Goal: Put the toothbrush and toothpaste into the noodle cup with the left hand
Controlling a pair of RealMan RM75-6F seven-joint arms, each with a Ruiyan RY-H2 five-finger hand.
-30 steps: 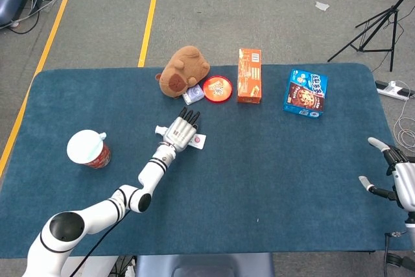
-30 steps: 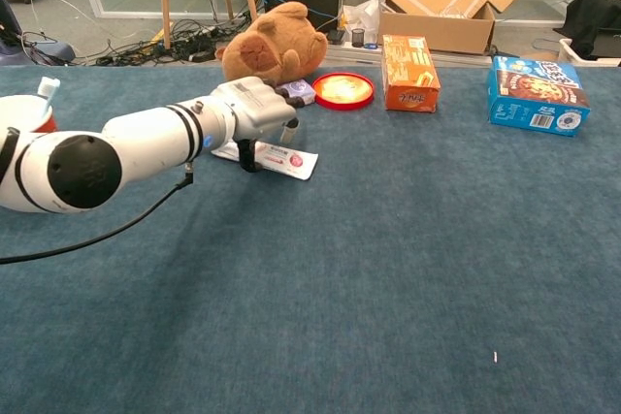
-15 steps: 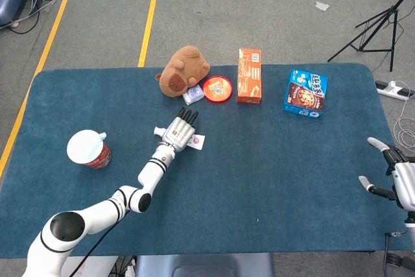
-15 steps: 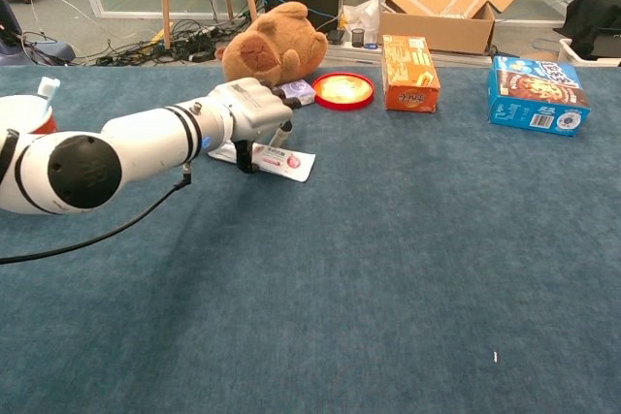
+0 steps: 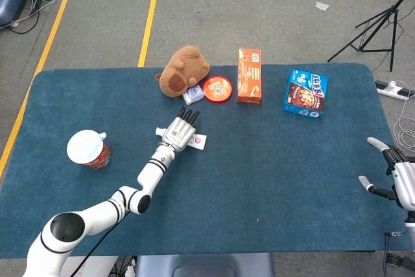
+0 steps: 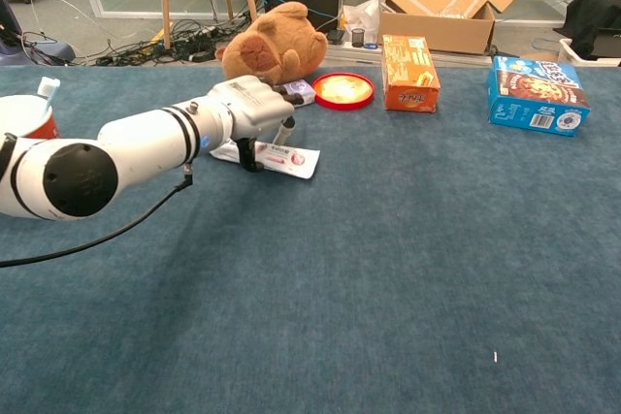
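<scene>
Right, the left hand (image 5: 182, 132) sits just left of centre in the head view, palm down over the toothpaste (image 6: 283, 158), a flat white tube lying on the blue table (image 5: 279, 173). From the chest view the dark fingertips (image 6: 245, 156) are curled down around the tube's middle, thumb on the near side, other fingers on the far side — whether they actually pinch it I cannot tell, and the tube looks flat on the cloth.

Over at the left edge of the table stands the noodle cup (image 5: 89, 149), red-sided with a white rim, and the toothbrush (image 6: 46, 96) is already standing in it, its pale head poking above the rim. The cup is well apart from the hand.

Up near the table's far edge: a brown plush toy (image 5: 183, 71), a small purple packet (image 5: 193, 96) just beside it, a round red lid (image 5: 217, 89), an orange box (image 5: 249, 74) upright, and a blue cookie box (image 5: 305, 93).

At the lower right corner the right hand (image 5: 394, 172) hangs off the table edge — fingers apart, holding nothing.
</scene>
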